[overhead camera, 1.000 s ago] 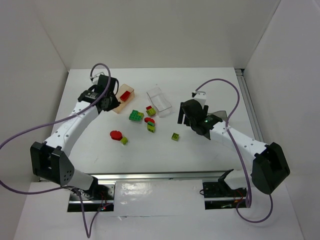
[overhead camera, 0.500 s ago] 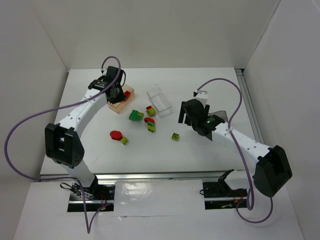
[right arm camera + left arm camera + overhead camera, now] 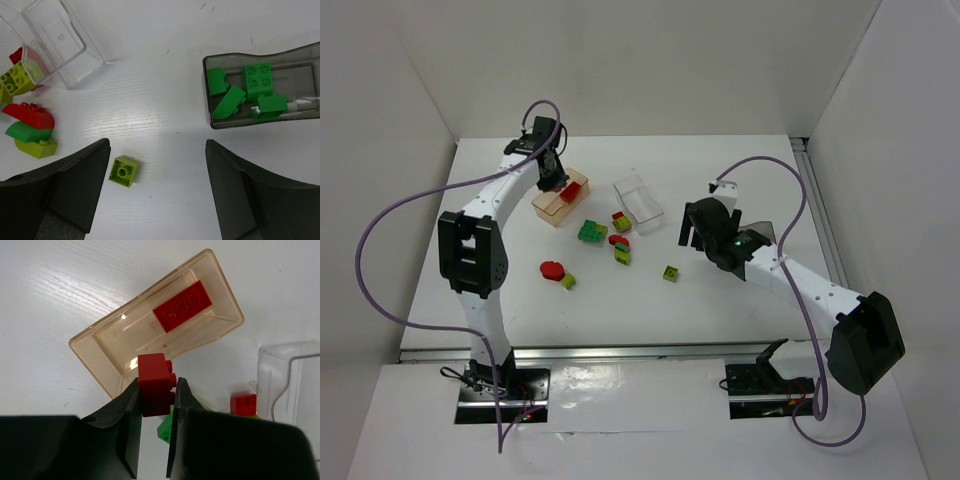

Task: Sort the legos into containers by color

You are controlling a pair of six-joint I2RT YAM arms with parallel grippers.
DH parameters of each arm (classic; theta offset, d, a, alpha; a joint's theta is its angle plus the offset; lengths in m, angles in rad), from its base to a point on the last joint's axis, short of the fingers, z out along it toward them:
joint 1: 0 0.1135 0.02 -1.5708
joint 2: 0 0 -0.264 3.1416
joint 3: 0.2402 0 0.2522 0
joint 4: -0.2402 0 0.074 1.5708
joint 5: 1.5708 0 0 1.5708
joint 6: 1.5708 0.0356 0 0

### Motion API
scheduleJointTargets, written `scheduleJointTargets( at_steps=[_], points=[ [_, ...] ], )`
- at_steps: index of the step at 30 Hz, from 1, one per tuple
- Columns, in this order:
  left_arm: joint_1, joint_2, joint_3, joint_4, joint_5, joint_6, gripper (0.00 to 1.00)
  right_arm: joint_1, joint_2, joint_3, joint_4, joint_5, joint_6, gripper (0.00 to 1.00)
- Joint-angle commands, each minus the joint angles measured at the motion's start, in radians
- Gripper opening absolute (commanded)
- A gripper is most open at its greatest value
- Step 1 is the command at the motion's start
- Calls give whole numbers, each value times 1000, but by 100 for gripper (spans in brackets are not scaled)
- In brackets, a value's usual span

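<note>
My left gripper (image 3: pixel 156 390) is shut on a red lego (image 3: pixel 154 382) and hangs just over the near rim of the orange-tinted container (image 3: pixel 100 347). That container holds one flat red lego (image 3: pixel 181 306). In the top view the left gripper (image 3: pixel 552 176) is above the orange container (image 3: pixel 552 207) at the back left. My right gripper (image 3: pixel 157 150) is open above the table, with a yellow-green lego (image 3: pixel 123 171) lying near its left finger. The dark grey container (image 3: pixel 210 90) holds several green legos. The colourless container (image 3: pixel 82 47) stands upright.
Loose legos lie mid-table: a green one (image 3: pixel 590 231), a red-and-yellow-green pair (image 3: pixel 620 220), a small stack (image 3: pixel 620 250), a red rounded piece (image 3: pixel 552 269) and a yellow-green one (image 3: pixel 567 281). White walls enclose the table on three sides.
The left arm has swung back and to the right, carrying the red lego from beside the orange container to over it. The right arm has hardly moved.
</note>
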Motion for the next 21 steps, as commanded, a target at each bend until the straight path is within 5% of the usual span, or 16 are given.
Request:
scheduleJointTargets(
  at_steps=[1, 4, 6, 7, 9, 14, 21],
  points=[
    [14, 60, 53, -31, 2, 17, 1, -7, -27, 3, -4, 24, -1, 84],
    [14, 97, 76, -31, -19, 17, 23, -7, -27, 3, -14, 24, -11, 84],
    [24, 97, 76, -31, -19, 7, 47, -16, -27, 3, -23, 24, -12, 84],
    [24, 97, 76, -31, -19, 7, 72, -16, -27, 12, -23, 24, -12, 84],
    [24, 85, 76, -42, -19, 18, 88, -16, -27, 12, -23, 24, -12, 84],
    [4, -104, -75, -62, -67, -32, 82, -16, -27, 12, -23, 24, -12, 84],
    [-30, -393, -565, 21, -18, -141, 82, -16, -27, 1, -23, 1, -12, 84]
  ],
)
